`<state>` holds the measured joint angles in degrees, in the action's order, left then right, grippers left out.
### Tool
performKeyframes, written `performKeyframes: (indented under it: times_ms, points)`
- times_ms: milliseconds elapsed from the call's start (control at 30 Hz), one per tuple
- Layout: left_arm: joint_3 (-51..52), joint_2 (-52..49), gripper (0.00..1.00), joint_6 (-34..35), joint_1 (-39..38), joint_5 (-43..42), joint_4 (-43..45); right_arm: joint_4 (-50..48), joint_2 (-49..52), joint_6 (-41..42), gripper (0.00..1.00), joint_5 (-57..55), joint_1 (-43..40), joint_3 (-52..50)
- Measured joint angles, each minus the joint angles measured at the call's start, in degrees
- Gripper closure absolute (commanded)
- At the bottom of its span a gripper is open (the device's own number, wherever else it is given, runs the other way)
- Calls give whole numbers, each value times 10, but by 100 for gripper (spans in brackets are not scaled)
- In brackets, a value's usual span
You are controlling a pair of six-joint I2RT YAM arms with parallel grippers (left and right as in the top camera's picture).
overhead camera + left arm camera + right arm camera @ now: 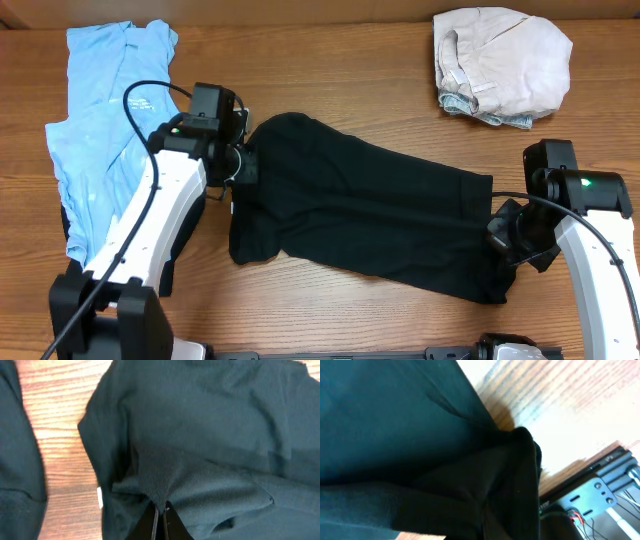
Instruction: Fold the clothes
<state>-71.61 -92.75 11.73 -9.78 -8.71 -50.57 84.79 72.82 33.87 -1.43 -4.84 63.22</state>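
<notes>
The black shirt lies stretched across the middle of the table. My left gripper is at its left end. In the left wrist view the fingers are shut on a pinched fold of the black shirt, and a small white label shows at its edge. My right gripper is at the shirt's right end. In the right wrist view the black shirt bunches and drapes over the fingers, which grip it.
A light blue shirt lies at the far left, partly under my left arm. Another black piece lies beside it. A beige bundle sits at the back right. The table's front edge is near my right gripper.
</notes>
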Motion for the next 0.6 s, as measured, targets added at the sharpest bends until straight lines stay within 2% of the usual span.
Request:
performKeyframes:
  times_ms: [67, 167, 433, 600]
  points:
    - [-11, 0, 96, 0, 2, 0, -7, -1, 1, -2, 96, 0, 0, 15]
    - [-83, -2, 96, -3, 9, 0, -42, 7, 3, -10, 96, 1, 0, 73]
    - [-408, -2, 96, -32, 49, 26, -142, 49, 6, -56, 96, 1, 0, 329]
    - [-565, -2, 96, -49, 80, 43, -188, 74, 5, -83, 96, 2, 0, 477]
